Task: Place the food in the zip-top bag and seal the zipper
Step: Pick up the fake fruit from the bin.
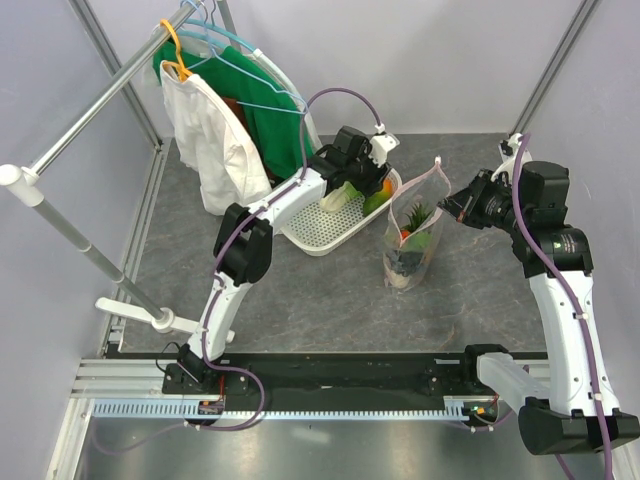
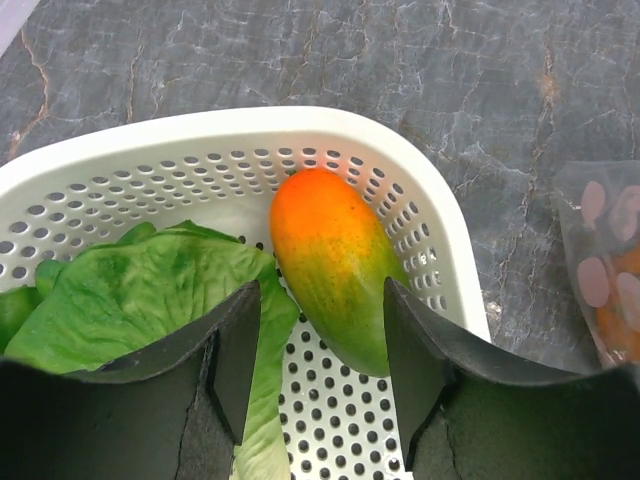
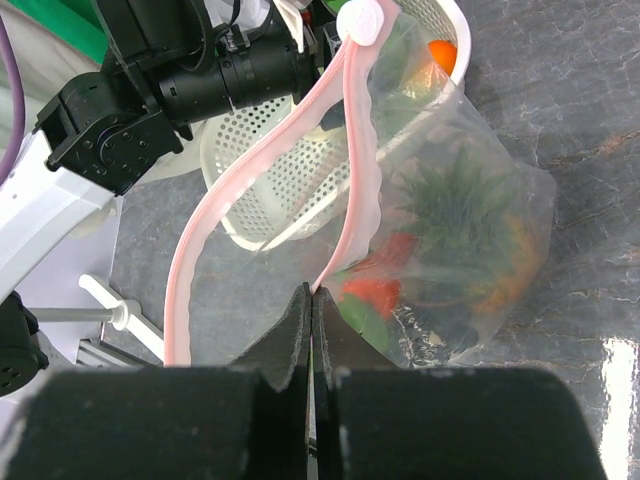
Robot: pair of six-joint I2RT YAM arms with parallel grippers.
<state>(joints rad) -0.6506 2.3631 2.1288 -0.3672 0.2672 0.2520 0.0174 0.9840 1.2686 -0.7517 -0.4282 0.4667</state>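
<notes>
The left end effector (image 2: 322,300) hangs above the white lattice basket (image 2: 300,120), its jaws partly open over a toy mango (image 2: 335,265), orange at the top and green below. Neither finger (image 2: 415,360) seems to touch the fruit yet, so it has no grip on it. Beside the mango lies a green lettuce leaf (image 2: 150,290), its lower part hidden behind the fingers. The zip-top bag (image 1: 415,240) stands upright on the grey table (image 1: 300,290), just beside the basket, with its mouth open. The right end effector (image 3: 312,300) is closed tightly on the pink zipper (image 3: 280,160), pinching one lip of the mouth. A white slider (image 3: 360,20) sits at the far end of the strip. Through the dotted plastic I can make out a spiky green piece (image 3: 450,200), a red piece (image 3: 375,295) and something orange (image 3: 510,250). The dark thing at the bottom is too blurred to name. In the left wrist view the bag is cut off by the right edge.
</notes>
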